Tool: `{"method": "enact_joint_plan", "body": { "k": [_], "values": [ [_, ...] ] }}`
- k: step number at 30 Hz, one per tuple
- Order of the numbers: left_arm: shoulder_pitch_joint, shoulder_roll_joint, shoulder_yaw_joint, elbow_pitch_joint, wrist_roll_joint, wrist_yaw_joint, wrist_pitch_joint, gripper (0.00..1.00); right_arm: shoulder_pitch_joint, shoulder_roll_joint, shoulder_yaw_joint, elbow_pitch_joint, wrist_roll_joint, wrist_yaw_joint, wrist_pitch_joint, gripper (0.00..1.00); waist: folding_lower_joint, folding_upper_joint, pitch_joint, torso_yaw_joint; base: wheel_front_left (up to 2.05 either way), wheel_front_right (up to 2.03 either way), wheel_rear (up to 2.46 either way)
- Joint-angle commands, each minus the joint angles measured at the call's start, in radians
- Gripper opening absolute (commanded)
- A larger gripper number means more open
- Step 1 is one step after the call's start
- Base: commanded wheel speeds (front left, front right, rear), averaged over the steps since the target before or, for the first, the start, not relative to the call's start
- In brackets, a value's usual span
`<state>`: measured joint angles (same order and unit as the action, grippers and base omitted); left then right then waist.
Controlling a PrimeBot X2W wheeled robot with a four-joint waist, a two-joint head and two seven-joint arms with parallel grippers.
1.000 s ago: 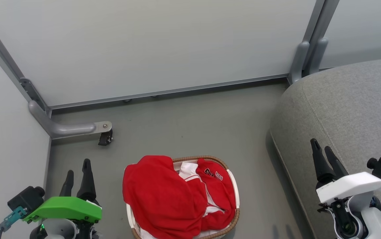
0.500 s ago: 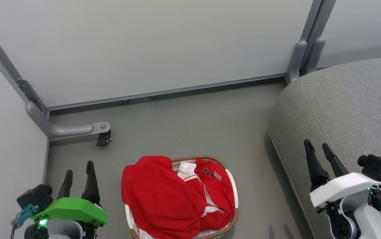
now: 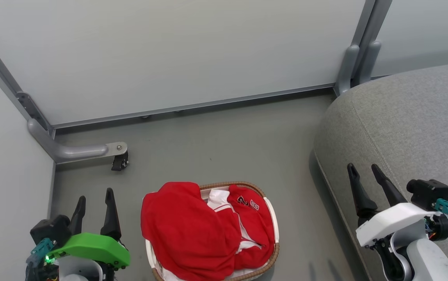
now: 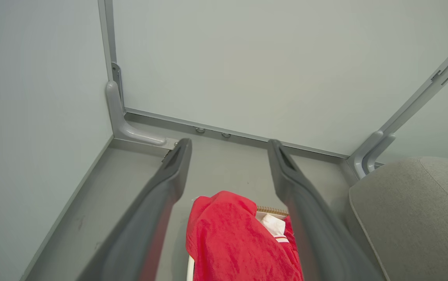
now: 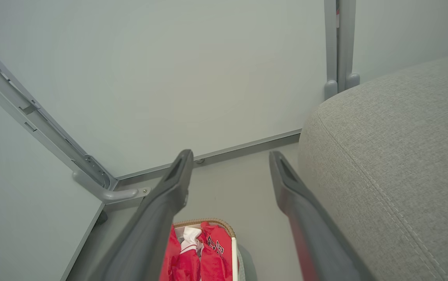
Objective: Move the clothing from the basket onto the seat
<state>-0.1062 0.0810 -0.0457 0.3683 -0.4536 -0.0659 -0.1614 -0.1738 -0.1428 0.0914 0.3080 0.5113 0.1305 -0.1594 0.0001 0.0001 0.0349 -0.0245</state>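
Slightly inward now: left tool [image 3: 95, 194] and right tool [image 3: 363, 166] drifted toward the basket [image 3: 247, 185], both wide open, empty; clothing [image 3: 189, 230] untouched inside, reach probably starting.

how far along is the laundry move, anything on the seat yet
Done: nothing; no clothing on the seat as far as it shows. In hand: nothing; the left gripper and right gripper are open and empty, either side of the basket, not touching it. Left: everything; the clothing lies heaped in the basket, one red piece draped over its rim.
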Motion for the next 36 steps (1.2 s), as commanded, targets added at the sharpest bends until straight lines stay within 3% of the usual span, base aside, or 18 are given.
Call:
{"method": "enact_joint_plan", "body": {
  "k": [1,27,36],
  "values": [
    [-0.026,0.004,0.0,-0.001,0.032,-0.003,-0.01,1.0,-0.016,-0.008,0.005,-0.001,-0.029,0.0,-0.012,1.0,0.0,-0.0001,0.002,-0.001,0.0,0.0,0.0],
    [0.018,-0.024,-0.002,0.025,0.254,-0.021,-0.066,1.0,0.009,-0.02,0.04,0.033,-0.244,0.0,-0.068,1.0,-0.0001,-0.0001,0.002,-0.018,0.0,0.0,0.0],
    [-0.063,-0.029,-0.041,0.07,0.314,-0.04,-0.083,1.0,-0.059,-0.012,0.057,-0.007,-0.313,0.0,-0.086,1.0,-0.0001,-0.0001,0.117,-0.061,0.0,0.0,0.0]
  ]
}}
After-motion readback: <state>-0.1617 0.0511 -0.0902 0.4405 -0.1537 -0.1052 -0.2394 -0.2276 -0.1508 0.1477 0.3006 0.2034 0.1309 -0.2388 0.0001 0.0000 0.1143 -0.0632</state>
